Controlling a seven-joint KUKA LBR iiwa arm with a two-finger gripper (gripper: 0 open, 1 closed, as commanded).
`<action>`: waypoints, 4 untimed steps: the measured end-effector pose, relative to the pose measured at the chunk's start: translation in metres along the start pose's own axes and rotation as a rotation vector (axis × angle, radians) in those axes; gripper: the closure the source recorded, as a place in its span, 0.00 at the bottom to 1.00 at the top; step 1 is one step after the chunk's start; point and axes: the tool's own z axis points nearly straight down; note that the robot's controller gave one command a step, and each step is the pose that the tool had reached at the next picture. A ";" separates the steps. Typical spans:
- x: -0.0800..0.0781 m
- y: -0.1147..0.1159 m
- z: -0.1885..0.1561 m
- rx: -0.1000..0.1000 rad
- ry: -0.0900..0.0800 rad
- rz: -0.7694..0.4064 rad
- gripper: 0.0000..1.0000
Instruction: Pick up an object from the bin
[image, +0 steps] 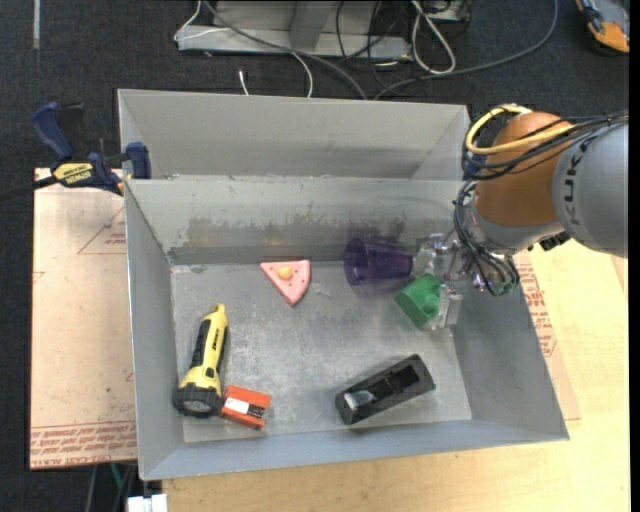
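Grey metal bin (150, 330) is being viewed from above: sloped walls, flat scuffed floor, six loose things being noted on it, most lying apart, none heaped.

Robot arm (600, 190) is being brought in over the right wall, its wrist being covered by an orange shell (yellow and dark cables looped round it). The jaws are being held low at the right end of the floor, by the foot of the right wall.

Black tape dispenser (385, 390) is being noted on its side at the front, right of centre and well apart from the jaws.

Yellow torch (205, 355) with a black head is being noted at the front left, the head pointing to the front wall.

Purple cup (375, 262) is being noted tipped on its side by the back wall, just left of the jaws.

Green block (415, 298), the task's thing, is being recorded at the right of the floor, just in front of the purple cup and right up against the jaws. Whether the jaws are spread or pinching it cannot be told (metal parts overlap its right edge).

Pink wedge (288, 280) with a yellow spot is being noted at the back, left of the cup.

Small orange box (246, 407) is being noted touching the torch head.
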 end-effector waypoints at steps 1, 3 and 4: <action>0.008 -0.002 0.005 -0.002 -0.001 -0.094 0.00; 0.015 -0.030 0.017 -0.006 -0.004 0.285 1.00; 0.015 -0.030 0.017 -0.006 -0.004 0.285 1.00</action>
